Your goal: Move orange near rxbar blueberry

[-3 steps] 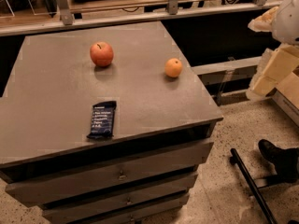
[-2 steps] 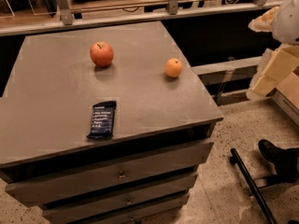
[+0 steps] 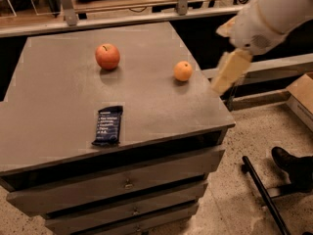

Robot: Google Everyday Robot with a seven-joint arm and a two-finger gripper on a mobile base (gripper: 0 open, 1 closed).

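Near the front left of the grey drawer cabinet (image 3: 49, 106) lies the rxbar blueberry (image 3: 108, 126), flat on the top, its long side running front to back. Behind it, toward the back of the top, stands the red apple (image 3: 107, 56), well apart from the bar. Further right sits the orange (image 3: 183, 71), alone near the right edge and well apart from both. Just past that edge, to the right of the orange and not touching it, hangs the gripper (image 3: 232, 67); it is open.

The step in hand looks like the reach for the orange. A round fruit this close to an edge will likely roll off if nudged from one side, so the approach should come down from above, centred on it, and close across its widest part. The carry then goes toward the front left, passing in front of the apple, with a low release just beside the bar, not on it
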